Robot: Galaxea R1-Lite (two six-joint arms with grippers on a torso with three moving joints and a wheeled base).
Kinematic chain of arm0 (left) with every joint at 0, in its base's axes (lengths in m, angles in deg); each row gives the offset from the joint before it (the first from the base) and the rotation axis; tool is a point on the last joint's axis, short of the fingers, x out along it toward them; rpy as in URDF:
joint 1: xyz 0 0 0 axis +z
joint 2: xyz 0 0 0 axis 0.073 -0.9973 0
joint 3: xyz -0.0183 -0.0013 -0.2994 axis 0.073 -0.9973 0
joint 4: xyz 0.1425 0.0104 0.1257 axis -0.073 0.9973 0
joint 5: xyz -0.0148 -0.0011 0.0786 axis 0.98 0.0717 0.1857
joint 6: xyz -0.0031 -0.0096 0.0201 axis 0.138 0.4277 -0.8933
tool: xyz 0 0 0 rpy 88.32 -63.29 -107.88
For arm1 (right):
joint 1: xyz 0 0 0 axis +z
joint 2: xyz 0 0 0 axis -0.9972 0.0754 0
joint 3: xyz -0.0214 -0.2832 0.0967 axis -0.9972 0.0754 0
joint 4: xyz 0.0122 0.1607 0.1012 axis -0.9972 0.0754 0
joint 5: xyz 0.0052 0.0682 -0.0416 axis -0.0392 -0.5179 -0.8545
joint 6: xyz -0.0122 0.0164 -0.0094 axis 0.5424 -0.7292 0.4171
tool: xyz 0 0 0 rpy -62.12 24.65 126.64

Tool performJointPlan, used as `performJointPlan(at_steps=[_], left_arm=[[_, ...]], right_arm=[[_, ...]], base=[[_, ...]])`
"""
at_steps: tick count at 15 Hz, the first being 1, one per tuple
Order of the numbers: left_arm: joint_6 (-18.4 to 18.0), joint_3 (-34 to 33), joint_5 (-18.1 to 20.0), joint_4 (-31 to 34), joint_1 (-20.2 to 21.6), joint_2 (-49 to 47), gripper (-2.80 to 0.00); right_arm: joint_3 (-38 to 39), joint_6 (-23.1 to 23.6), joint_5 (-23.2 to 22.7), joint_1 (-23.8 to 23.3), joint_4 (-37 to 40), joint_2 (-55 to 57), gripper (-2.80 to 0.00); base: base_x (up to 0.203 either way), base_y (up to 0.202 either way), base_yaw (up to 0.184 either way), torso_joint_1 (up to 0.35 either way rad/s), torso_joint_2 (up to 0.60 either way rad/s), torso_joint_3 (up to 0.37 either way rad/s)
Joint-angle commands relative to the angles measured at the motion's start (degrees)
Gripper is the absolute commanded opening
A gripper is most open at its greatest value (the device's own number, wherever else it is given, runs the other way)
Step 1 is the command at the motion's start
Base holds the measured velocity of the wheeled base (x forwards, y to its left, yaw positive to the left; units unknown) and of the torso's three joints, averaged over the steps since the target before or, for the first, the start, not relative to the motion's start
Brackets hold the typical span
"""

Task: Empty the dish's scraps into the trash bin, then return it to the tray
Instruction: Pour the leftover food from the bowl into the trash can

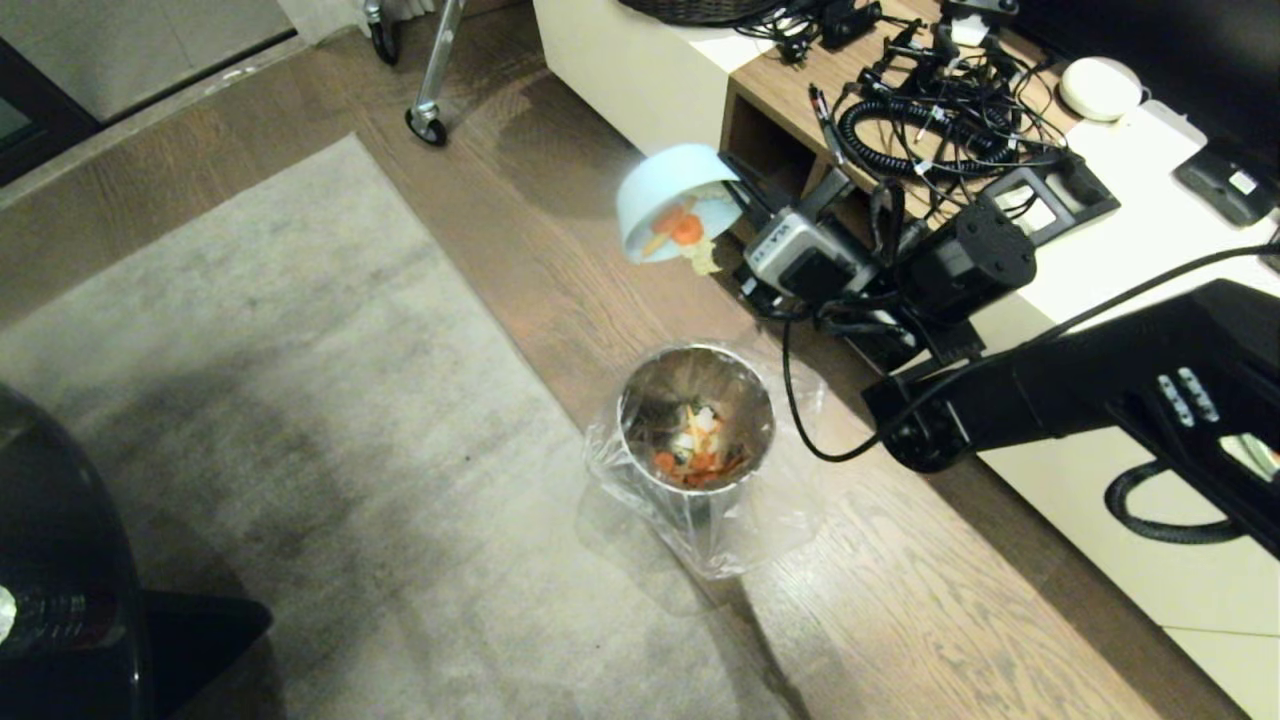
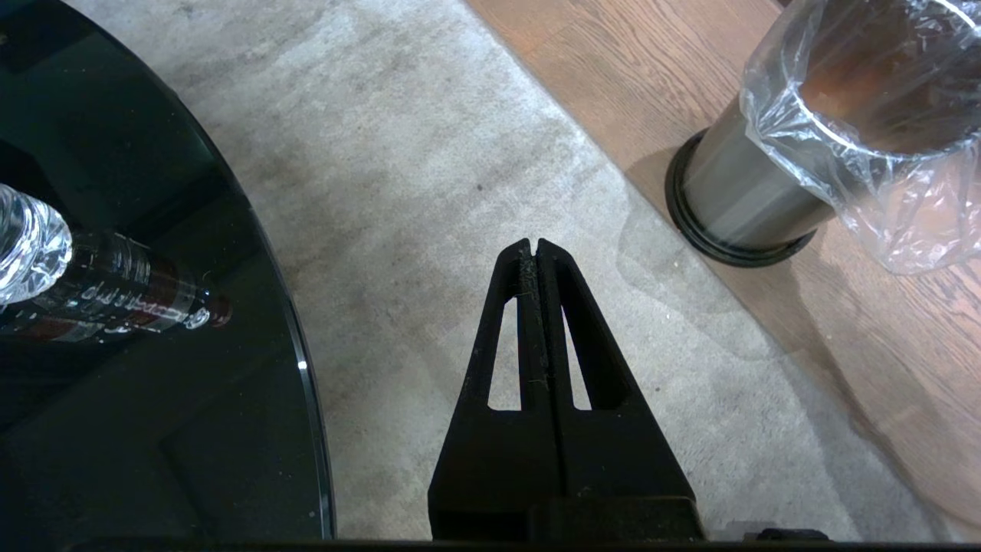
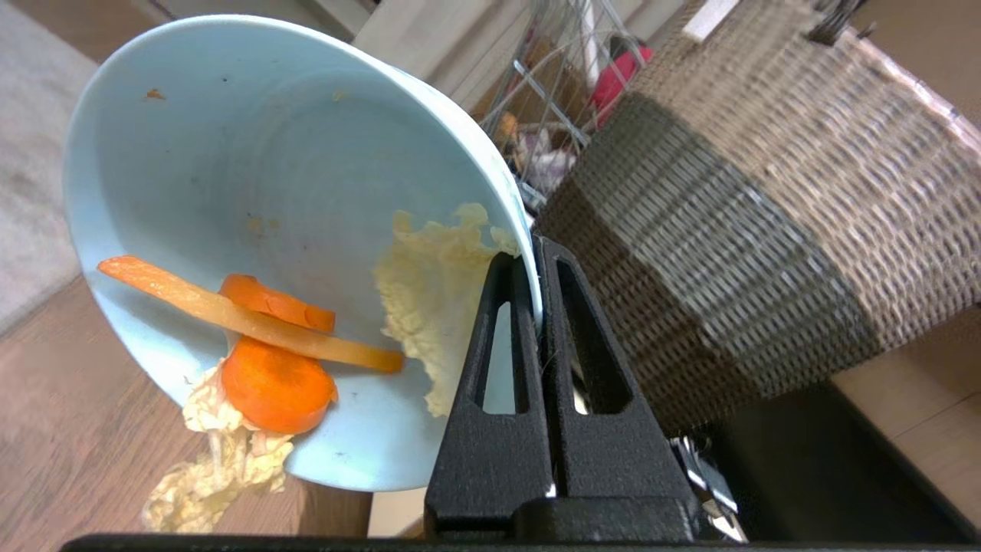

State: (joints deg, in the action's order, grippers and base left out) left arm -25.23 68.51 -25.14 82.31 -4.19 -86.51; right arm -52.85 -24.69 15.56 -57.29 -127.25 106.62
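My right gripper (image 1: 738,195) is shut on the rim of the dish (image 1: 665,195), a small pale blue bowl held tipped on its side above the wood floor. It hangs beyond the trash bin (image 1: 697,420), not over the opening. In the right wrist view the fingertips (image 3: 534,257) pinch the dish (image 3: 253,176) wall. The scraps (image 3: 272,383), orange slices and pale leafy bits, cling low in the dish, and some droop over its rim. The steel, bag-lined trash bin holds scraps (image 1: 695,450). My left gripper (image 2: 534,245) hangs shut and empty above the rug. The tray is out of view.
A dark round glass table (image 2: 153,422) with a bottle (image 2: 100,295) lies at my left. A low sideboard (image 1: 1100,250) with tangled cables (image 1: 940,110) runs along the right. A woven basket (image 3: 736,230) stands behind the dish. A grey rug (image 1: 300,400) covers the floor beside the bin.
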Motion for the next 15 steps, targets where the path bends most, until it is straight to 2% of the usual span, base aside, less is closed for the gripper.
performJointPlan(at_steps=[1, 8, 11, 15], left_arm=[[0.0, 0.0, 0.0, 0.0, 0.0, 0.0, -2.80], [0.0, 0.0, 0.0, 0.0, 0.0, 0.0, -2.80], [0.0, 0.0, 0.0, 0.0, 0.0, 0.0, -2.80], [0.0, 0.0, 0.0, 0.0, 0.0, 0.0, -2.80]], right_arm=[[0.0, -0.3, -3.7, -0.1, -2.7, -1.2, -2.80], [0.0, -2.5, -8.6, -0.3, -2.7, -2.4, -2.80], [0.0, -3.4, -12.2, -0.9, -2.7, -3.1, -2.80], [-0.1, -4.8, -12.8, -3.4, -2.7, -3.9, -2.80]], base=[[0.000, 0.000, 0.000, 0.000, 0.00, 0.000], [0.000, 0.000, 0.000, 0.000, 0.00, 0.000], [0.000, 0.000, 0.000, 0.000, 0.00, 0.000], [0.000, 0.000, 0.000, 0.000, 0.00, 0.000]])
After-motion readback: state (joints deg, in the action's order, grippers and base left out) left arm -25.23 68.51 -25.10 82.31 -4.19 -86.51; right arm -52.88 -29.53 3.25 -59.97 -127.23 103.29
